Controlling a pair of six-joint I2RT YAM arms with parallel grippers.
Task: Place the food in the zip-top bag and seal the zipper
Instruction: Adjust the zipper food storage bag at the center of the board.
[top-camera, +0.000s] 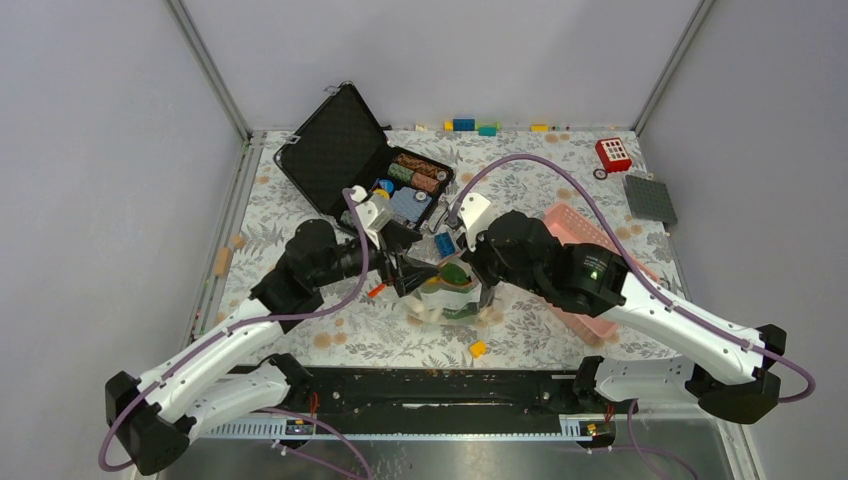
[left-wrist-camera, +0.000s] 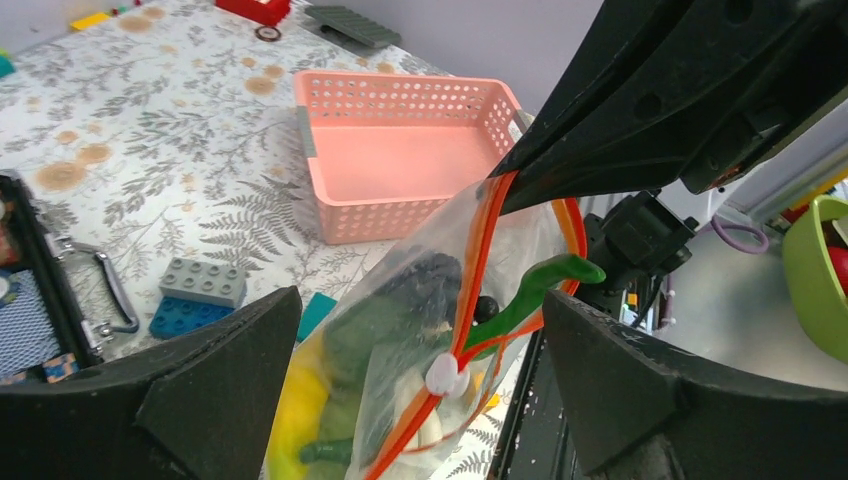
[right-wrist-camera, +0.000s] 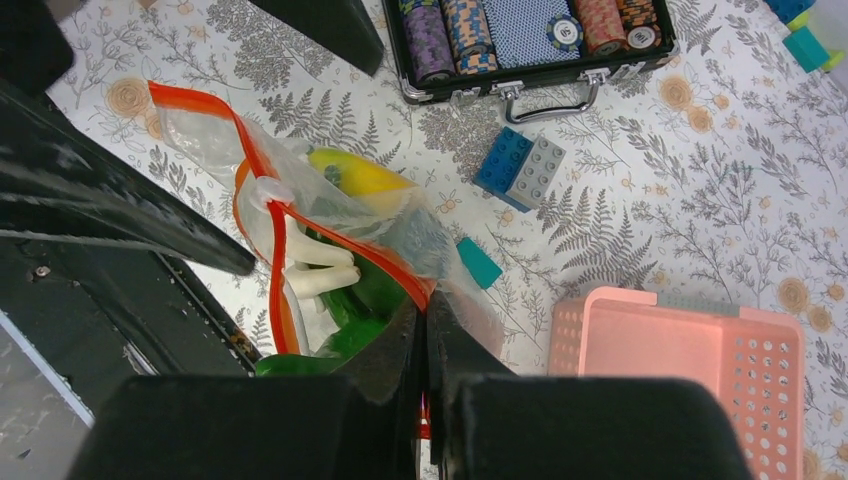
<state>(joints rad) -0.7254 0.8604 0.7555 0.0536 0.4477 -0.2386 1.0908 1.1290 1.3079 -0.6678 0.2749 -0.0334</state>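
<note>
The zip-top bag (top-camera: 445, 296) hangs between my grippers near the table's front middle. It holds the food: a yellow piece (right-wrist-camera: 360, 175), white mushroom-like pieces (right-wrist-camera: 318, 268), dark green pieces and a green pod (left-wrist-camera: 550, 275) that pokes out of the mouth. The orange-red zipper (left-wrist-camera: 482, 245) is split apart above its white slider (left-wrist-camera: 441, 374). My right gripper (right-wrist-camera: 427, 312) is shut on the zipper strip at the bag's end. My left gripper (left-wrist-camera: 420, 335) is open, one jaw on each side of the bag near the slider, not touching it.
A pink basket (top-camera: 592, 262) stands right of the bag. An open black case (top-camera: 365, 165) of poker chips lies behind it. Blue and grey bricks (right-wrist-camera: 520, 166) and a teal brick (right-wrist-camera: 480, 262) lie between. A small yellow piece (top-camera: 478, 348) lies near the front edge.
</note>
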